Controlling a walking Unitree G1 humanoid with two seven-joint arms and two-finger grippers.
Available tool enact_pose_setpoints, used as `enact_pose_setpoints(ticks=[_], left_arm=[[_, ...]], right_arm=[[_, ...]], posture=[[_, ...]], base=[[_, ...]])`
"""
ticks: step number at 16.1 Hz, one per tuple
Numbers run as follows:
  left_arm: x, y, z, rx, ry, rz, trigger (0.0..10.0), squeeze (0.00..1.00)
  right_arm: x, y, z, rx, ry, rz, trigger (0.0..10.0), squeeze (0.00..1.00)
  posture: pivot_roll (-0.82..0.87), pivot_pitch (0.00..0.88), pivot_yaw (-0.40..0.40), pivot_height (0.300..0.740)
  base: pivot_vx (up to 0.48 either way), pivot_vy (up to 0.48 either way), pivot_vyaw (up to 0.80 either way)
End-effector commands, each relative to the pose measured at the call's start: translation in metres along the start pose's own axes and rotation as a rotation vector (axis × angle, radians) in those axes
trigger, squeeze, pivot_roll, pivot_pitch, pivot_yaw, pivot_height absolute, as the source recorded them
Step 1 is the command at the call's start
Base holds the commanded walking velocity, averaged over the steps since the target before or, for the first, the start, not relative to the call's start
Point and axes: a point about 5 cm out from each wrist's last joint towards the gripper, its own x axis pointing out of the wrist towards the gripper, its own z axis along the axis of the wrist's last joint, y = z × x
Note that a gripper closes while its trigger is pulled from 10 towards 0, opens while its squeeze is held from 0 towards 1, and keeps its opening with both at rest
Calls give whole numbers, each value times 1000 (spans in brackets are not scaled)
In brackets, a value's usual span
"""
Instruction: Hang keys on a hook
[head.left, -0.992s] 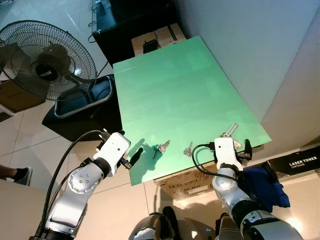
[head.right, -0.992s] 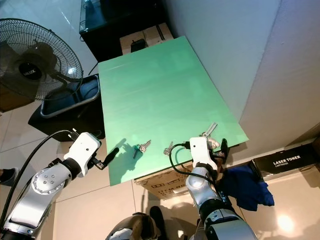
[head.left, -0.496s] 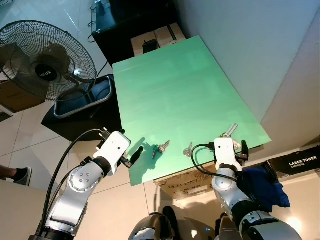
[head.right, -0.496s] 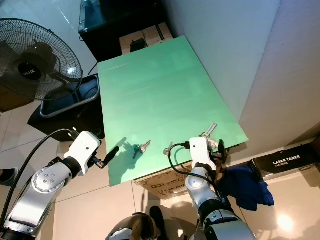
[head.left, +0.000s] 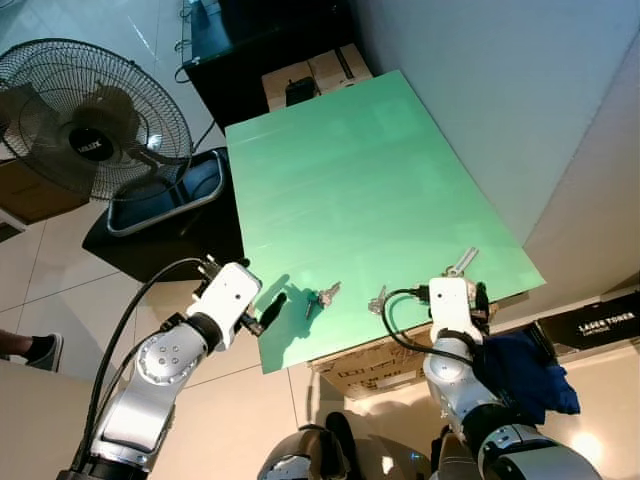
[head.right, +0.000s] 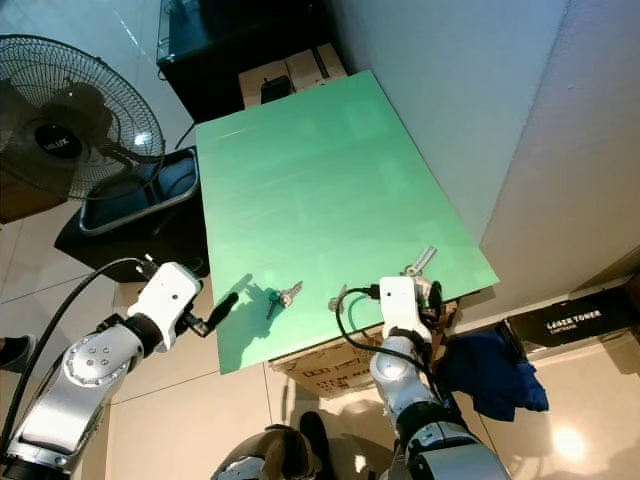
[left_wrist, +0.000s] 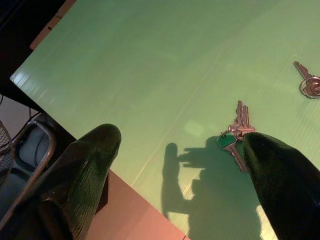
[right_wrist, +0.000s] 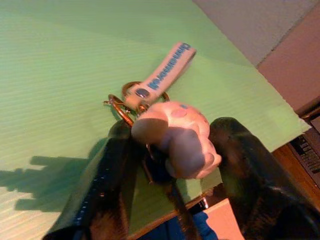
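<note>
Our right gripper (right_wrist: 172, 165) has stayed over the board (head.left: 350, 180) edge, fingers now clamped on the keychain (right_wrist: 172, 132). Left gripper (left_wrist: 180, 165), spread, hovers beside green-tagged keys (left_wrist: 235, 135); board beyond lies open.

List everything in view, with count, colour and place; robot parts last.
Board: 1, green, flat under both arms.
Keys with green tag: 1 bunch, silver, near the board's near edge, ahead of the left gripper.
Small key: 1, silver, between that bunch and the right gripper.
Keychain with pink charm and strap: 1, at the board's right corner.
Fan: 1, black, on the floor to the left.
Toner box: 1, black, lower right.
Blue cloth: 1, beside the toner box.
Left gripper: jaws open, over the board's left edge.
Right gripper: jaws either side of the charm.
</note>
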Motion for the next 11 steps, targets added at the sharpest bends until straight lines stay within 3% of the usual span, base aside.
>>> enact_pose_setpoints(ticks=[1, 4, 5, 6, 11], left_arm=[[-4, 7, -6, 10, 27, 30, 10000, 0], [0, 6, -5, 7, 20, 39, 10000, 0], [3, 5, -3, 1, 13, 48, 10000, 0], [7, 5, -2, -6, 4, 59, 10000, 0], [23, 2, 1, -53, -9, 105, 10000, 0]], right_arm=[[-10, 6, -14, -22, 50, 28, 0, 0], [-14, 14, -3, -37, -42, 55, 0, 0], [-16, 18, 9, -31, -138, 58, 0, 0], [-17, 20, 22, -7, -223, 49, 0, 0], [-18, 13, 65, 131, -397, 52, 0, 0]], posture=[[-55, 212, 285, 740], [-58, 208, 274, 740], [-68, 199, 259, 740], [-75, 190, 250, 740], [-96, 128, 192, 740]], base=[[0, 0, 0], [0, 0, 0], [0, 0, 0], [0, 0, 0], [0, 0, 0]])
